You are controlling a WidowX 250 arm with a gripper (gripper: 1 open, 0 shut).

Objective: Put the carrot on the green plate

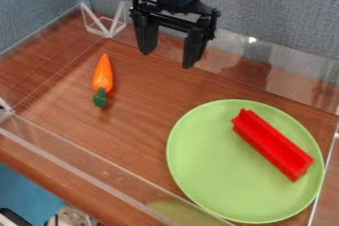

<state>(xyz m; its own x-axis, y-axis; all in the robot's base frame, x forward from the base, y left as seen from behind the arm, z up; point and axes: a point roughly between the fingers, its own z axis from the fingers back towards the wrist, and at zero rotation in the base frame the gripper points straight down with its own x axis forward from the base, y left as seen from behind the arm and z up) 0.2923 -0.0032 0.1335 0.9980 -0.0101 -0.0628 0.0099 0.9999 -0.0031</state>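
Observation:
An orange carrot with a dark green stem tip lies on the wooden table, left of centre, stem end toward the front. The large round green plate sits at the front right of the table. My gripper hangs above the table's back middle, pointing down, its two black fingers spread apart with nothing between them. It is to the right of and behind the carrot, apart from it, and behind the plate.
A red rectangular block lies on the plate's right half. Clear plastic walls fence the wooden table. A clear plastic bracket is at the back left corner.

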